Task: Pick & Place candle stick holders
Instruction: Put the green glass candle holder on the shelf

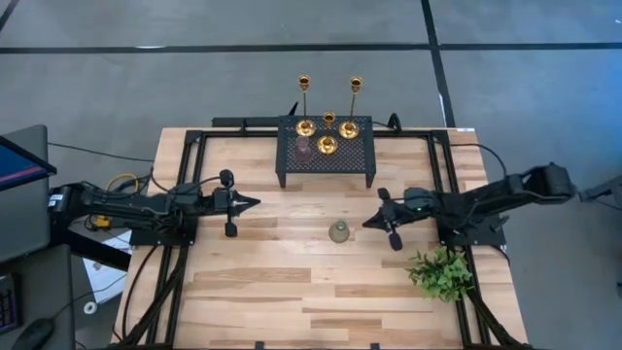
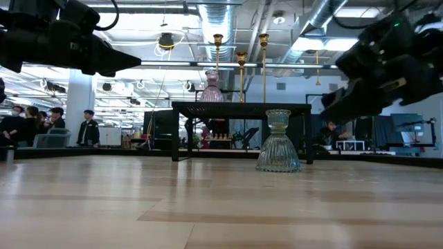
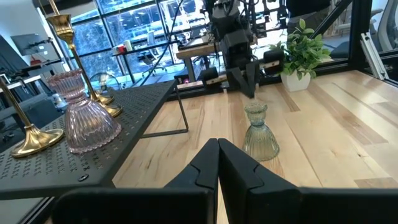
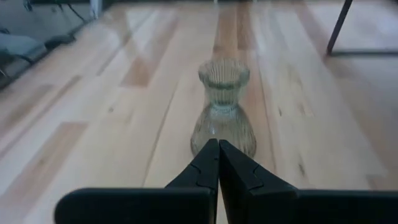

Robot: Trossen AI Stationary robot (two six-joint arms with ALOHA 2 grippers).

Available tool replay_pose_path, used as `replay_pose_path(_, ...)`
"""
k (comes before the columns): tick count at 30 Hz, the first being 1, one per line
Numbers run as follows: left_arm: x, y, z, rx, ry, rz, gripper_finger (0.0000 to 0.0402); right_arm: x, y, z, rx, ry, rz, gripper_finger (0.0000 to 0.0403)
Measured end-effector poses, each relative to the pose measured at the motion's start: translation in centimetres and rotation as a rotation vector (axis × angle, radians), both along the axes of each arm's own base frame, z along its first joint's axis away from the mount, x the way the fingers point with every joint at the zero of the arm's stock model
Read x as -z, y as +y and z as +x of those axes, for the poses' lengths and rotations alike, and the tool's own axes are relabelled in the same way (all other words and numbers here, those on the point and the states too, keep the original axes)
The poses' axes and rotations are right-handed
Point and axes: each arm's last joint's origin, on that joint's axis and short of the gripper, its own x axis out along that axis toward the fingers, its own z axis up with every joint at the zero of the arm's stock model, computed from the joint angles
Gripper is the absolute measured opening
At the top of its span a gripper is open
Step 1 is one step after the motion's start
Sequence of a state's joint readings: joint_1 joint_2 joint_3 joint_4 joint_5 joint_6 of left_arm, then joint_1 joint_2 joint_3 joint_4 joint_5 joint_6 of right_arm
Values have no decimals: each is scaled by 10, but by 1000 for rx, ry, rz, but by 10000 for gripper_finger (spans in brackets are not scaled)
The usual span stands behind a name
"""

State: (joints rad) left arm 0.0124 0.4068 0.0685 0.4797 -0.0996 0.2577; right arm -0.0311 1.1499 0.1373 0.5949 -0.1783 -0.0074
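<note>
A grey-green ribbed glass holder [image 1: 338, 231] stands upright on its base on the wooden table; it also shows in the low view [image 2: 278, 142], left wrist view [image 3: 259, 132] and right wrist view [image 4: 222, 109]. Three gold candlesticks [image 1: 328, 131] and a dull pink glass holder [image 3: 86, 115] stand on the black perforated rack [image 1: 326, 154]. My right gripper [image 1: 367, 223] is shut, just right of the grey-green holder, apart from it. My left gripper [image 1: 255, 203] is shut and empty, at the table's left.
A leafy green plant [image 1: 443, 273] sits at the table's right near corner, close under my right arm. The black rack stands at the far middle. Bare wood lies between the two grippers and toward the near edge [image 1: 321, 321]. People show in the room beyond.
</note>
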Motion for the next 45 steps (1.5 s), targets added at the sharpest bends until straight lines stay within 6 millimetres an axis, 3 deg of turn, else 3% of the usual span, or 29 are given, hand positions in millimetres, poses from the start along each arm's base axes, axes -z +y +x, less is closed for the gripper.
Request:
replay_pose_path(6,0,0,0,0,0,0,8,4,-2,26,45,8,-6,4)
replay_pose_path(9,0,0,0,0,0,0,8,7,-6,36,80,41,21,30)
replay_pose_path(13,0,0,0,0,0,0,8,13,-9,45,120,86,77,99)
replay_pose_path(21,0,0,0,0,0,0,8,20,-2,64,99,130,106,275)
replay_pose_path(27,0,0,0,0,2,0,8,15,8,75,23,106,55,343)
replay_pose_path(33,0,0,0,0,3,0,8,3,10,86,18,54,54,344)
replay_pose_path(45,0,0,0,1,5,-3,8,5,7,86,33,84,52,260)
